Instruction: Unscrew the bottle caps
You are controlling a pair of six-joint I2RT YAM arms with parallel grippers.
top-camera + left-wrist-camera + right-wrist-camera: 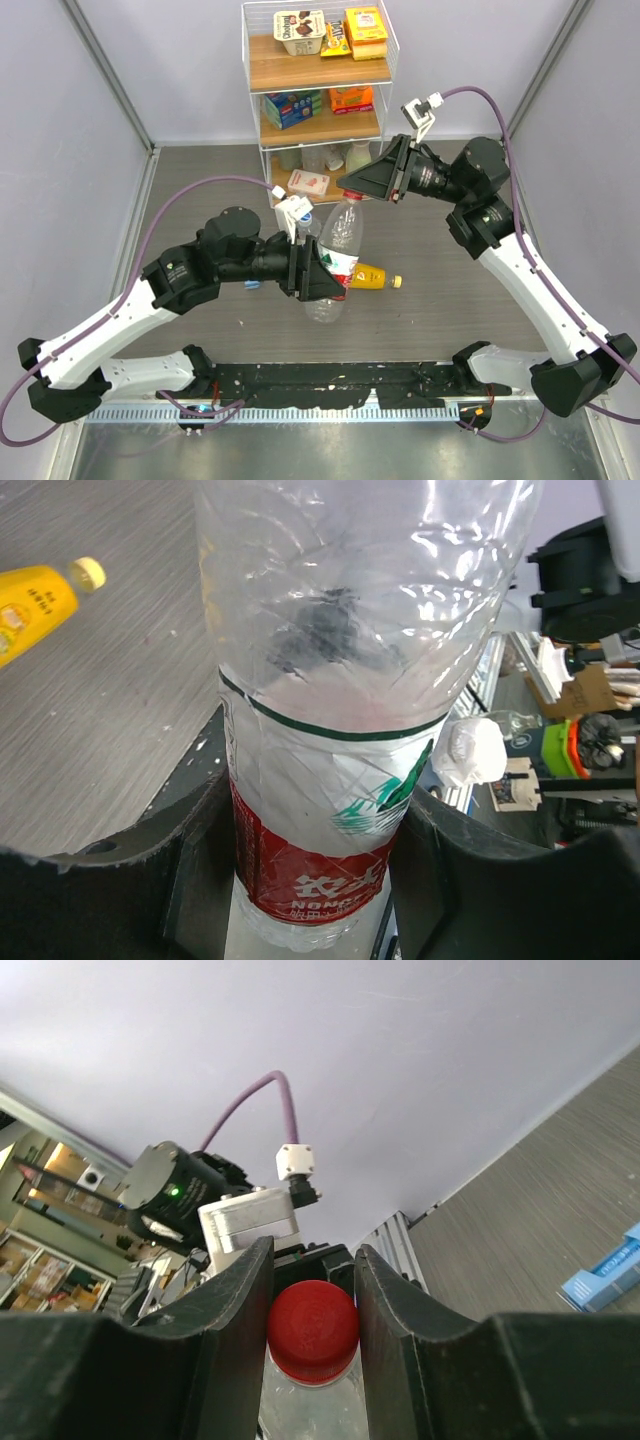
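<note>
In the left wrist view the red-label bottle runs off the top edge, its neck unseen; the juice bottle is cut by the left edge; from above the right gripper partly covers the red cap; in the right wrist view the fingers hide the bottle below that cap and a little neck; a blue item at the right edge is cut off, its kind unclear.

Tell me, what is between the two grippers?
The clear bottle. The left gripper clamps its body and the right gripper pinches its red cap. The top view shows the whole stretch.
</note>
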